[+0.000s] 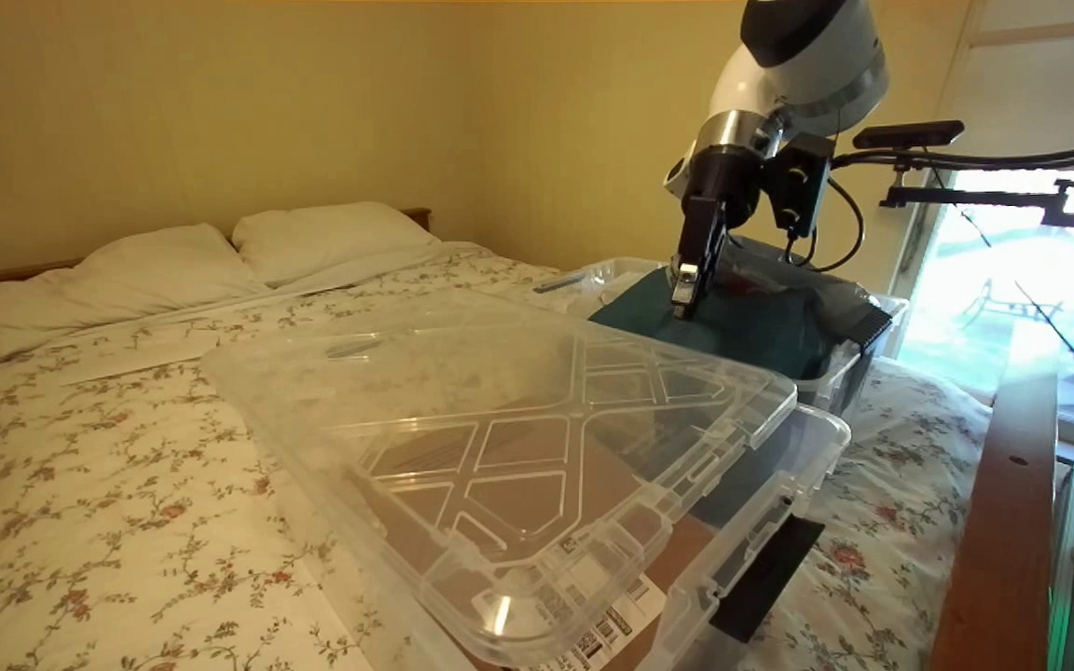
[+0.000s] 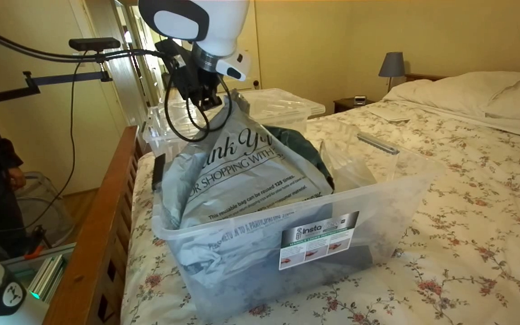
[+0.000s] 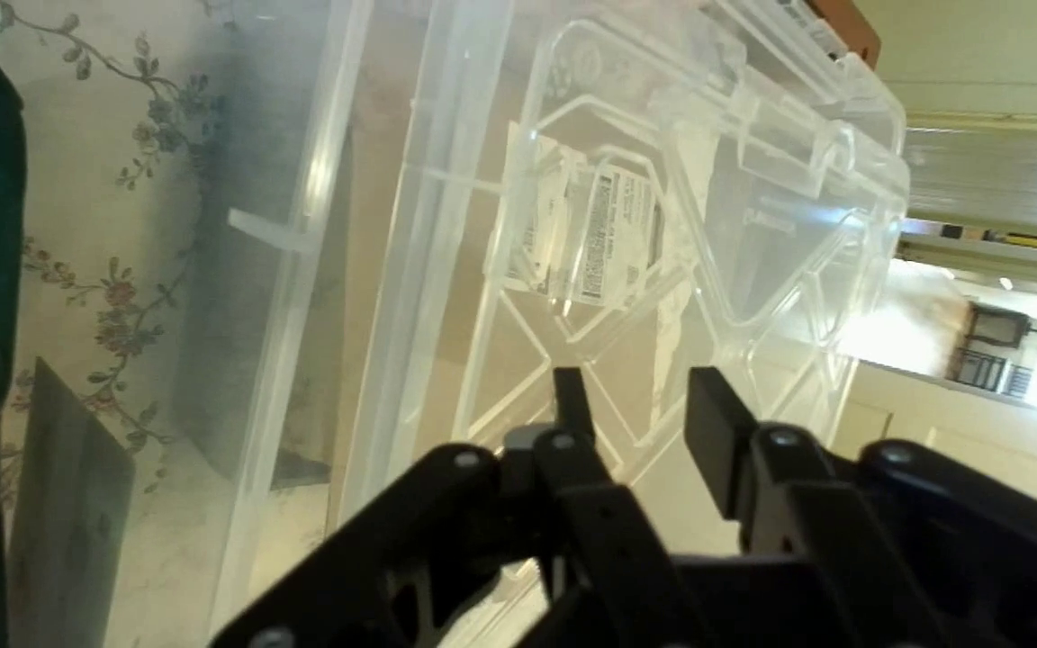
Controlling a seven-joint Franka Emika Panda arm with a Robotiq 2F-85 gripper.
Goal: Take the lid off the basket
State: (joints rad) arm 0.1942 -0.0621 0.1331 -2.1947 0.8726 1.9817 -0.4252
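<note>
In an exterior view, a rect. see-through plastic lid w/ crossed diag. ribs fills the ctr, lying over a big clear plastic basket whose rim shows past the lid's rt edge; a brown cardboard box w/ white label sits inside. The black two-finger gripper, upper rt, points down by a dark-green bag. In an exterior view, lid at upper ctr, behind a printed grey plastic bag. Wrist view: lid, ctr to upper rt; fingers, lwr ctr, spread apart.

Rounded white arm, silver collar, looping black cables; black tool, seemingly with grey screws
</note>
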